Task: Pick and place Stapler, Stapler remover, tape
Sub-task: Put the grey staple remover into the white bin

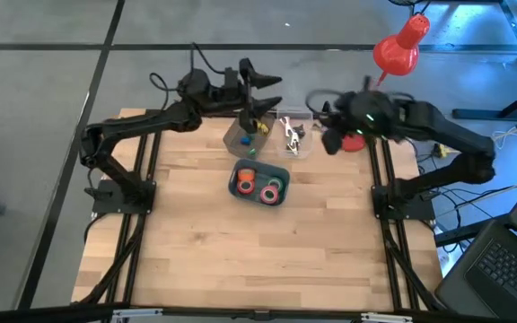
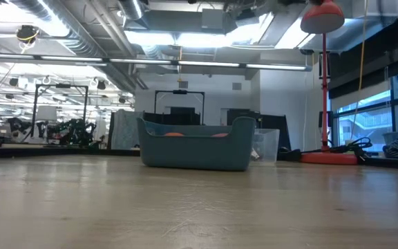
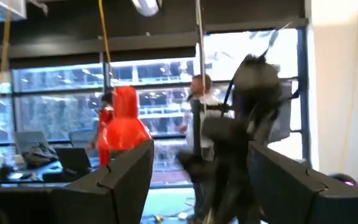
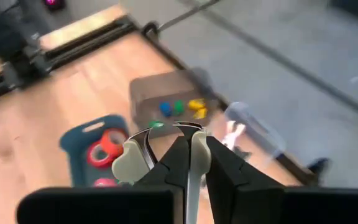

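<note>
My right gripper (image 4: 188, 146) is shut on a staple remover (image 4: 166, 146) with cream handles and chrome claws, held high over the table's far right part (image 1: 323, 112). Below it are a blue tray (image 4: 79, 158) holding red ring-shaped tape rolls (image 4: 104, 146) and a clear box of small coloured blocks (image 4: 179, 107). The tape in the tray (image 1: 260, 185) also includes a green roll. My left gripper (image 3: 201, 186) is open and raised at the far edge (image 1: 260, 82), above the block box (image 1: 245, 136). I cannot make out a stapler. My right gripper pinches one cream handle (image 4: 199, 152) of the staple remover between its two fingers. The other cream handle (image 4: 129, 163) stands outside one finger (image 4: 169, 165). The chrome claws (image 4: 188, 129) point forward past the fingertips. The staple remover is lifted clear of the table.
A second clear box (image 1: 294, 136) holding metal pieces sits beside the block box at the far edge. From table height the blue tray (image 2: 195, 146) has a clear box (image 2: 266, 145) behind it. A red lamp (image 1: 400, 45) stands on the far right part of the table. The near half of the table (image 1: 258, 260) is bare wood. A person (image 3: 201, 99) stands in the room beyond.
</note>
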Available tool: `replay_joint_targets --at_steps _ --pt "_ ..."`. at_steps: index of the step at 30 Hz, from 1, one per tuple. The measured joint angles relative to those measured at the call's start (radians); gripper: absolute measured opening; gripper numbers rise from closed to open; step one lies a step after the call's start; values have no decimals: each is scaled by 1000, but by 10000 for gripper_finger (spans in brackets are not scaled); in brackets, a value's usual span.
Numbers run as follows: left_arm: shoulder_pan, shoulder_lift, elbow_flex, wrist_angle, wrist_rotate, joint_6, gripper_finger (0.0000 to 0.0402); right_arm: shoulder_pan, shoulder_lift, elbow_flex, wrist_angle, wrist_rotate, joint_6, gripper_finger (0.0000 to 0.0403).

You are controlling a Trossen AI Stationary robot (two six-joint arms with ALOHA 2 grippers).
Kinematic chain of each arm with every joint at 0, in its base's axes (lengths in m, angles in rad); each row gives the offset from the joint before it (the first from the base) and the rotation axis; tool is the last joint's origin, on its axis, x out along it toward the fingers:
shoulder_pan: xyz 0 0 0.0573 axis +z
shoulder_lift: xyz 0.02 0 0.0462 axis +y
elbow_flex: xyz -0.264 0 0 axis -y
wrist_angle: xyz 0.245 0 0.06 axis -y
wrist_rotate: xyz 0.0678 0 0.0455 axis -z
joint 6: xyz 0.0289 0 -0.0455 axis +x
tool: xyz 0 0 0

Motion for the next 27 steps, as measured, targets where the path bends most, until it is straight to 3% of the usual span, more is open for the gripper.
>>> replay_joint_targets --at_steps 8,10,18,27 --pt "0 -41 0 8 -18 1 246 -414 213 -8 114 -556 -150 30" --pt "0 -42 0 7 -18 0 246 -477 285 -8 132 -644 -154 30" --pt "0 -42 0 6 -18 -43 246 -545 544 -8 148 -655 -276 30" --pt "0 -42 0 7 -18 -46 246 -545 707 -8 232 -635 -292 30"
